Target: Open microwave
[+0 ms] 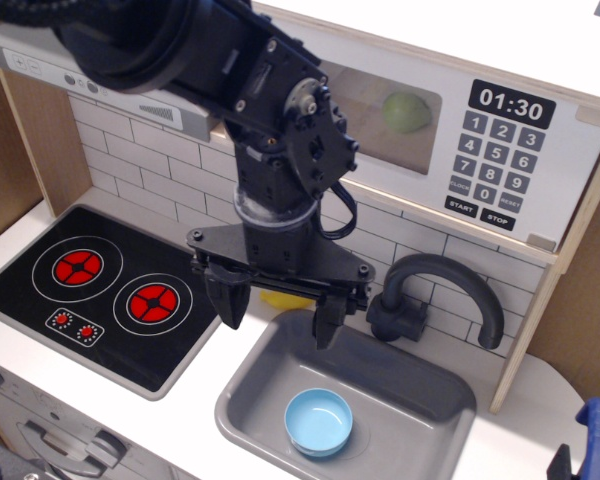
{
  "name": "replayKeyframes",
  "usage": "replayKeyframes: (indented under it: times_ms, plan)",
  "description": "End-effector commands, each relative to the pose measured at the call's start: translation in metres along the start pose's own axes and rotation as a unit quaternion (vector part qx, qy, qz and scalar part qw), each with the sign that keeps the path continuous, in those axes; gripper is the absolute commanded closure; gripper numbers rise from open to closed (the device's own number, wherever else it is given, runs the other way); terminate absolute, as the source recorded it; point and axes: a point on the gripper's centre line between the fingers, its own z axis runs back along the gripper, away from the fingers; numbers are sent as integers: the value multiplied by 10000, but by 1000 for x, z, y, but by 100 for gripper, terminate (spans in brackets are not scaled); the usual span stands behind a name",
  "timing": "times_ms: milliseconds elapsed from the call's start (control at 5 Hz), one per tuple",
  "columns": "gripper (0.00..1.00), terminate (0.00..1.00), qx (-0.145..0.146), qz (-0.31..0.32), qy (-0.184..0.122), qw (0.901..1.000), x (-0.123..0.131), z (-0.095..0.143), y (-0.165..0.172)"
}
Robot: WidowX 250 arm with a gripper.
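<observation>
The white microwave (452, 125) is mounted at the top right, above the tiled back wall. Its door is shut. It has a clear window (380, 115) with a green round thing (407, 112) inside, a black clock display (511, 104) reading 01:30 and a black keypad (495, 165). Its grey handle is hidden behind my arm. My black gripper (278, 320) is open and empty, pointing down over the back left edge of the sink, well below the microwave's left part.
A grey sink (435, 400) holds a light blue bowl (318, 422). A black faucet (445, 285) stands behind it. A black stovetop (100, 290) with two red burners lies left. A grey range hood (100, 85) is top left. A yellow thing (280, 298) shows behind the gripper.
</observation>
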Motion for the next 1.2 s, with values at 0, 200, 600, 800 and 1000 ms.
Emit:
replayKeyframes:
  times_ms: [0, 200, 600, 800, 1000]
  plan:
    - [0, 0, 0, 0, 0, 10000, 0, 0, 0]
    - [0, 0, -58, -414, -425, 9982, 28, 14, 33]
    - [0, 0, 156, -753, -1141, 9905, 93, 22, 71]
    - [0, 0, 85, -885, -1235, 9884, 124, 23, 72]
    - [0, 0, 112, -962, -1516, 9837, 148, 26, 75]
